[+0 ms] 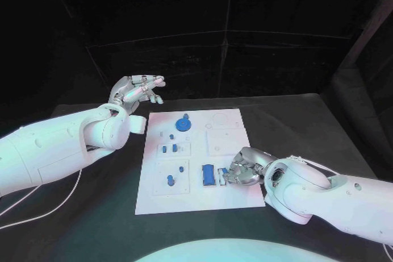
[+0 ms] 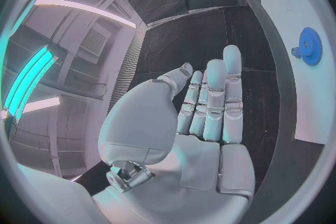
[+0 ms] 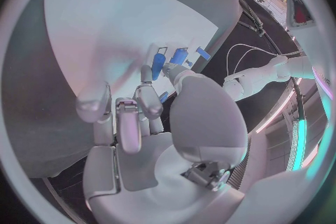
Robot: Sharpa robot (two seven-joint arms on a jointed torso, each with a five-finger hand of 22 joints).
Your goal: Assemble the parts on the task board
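The white task board [image 1: 196, 185] lies in the middle of the table. A blue gear [image 1: 183, 124] stands on its far part and also appears in the left wrist view as the blue gear [image 2: 309, 46]. Several small blue parts [image 1: 168, 149] sit on the board's left half. Two upright blue blocks [image 1: 209, 174] stand near the front. My right hand [image 1: 245, 167] hovers over the board beside them, fingers curled toward the nearer block [image 3: 159, 64], which sits between thumb and a finger. Whether they grip it is unclear. My left hand [image 1: 137, 91] hovers off the board's far left corner, holding nothing, fingers [image 2: 213, 98] straight.
Black tabletop [image 1: 311, 120] surrounds the board on all sides. A thin white cable [image 1: 49, 202] trails under my left arm at the table's left. My left arm [image 3: 262, 75] shows across the board in the right wrist view.
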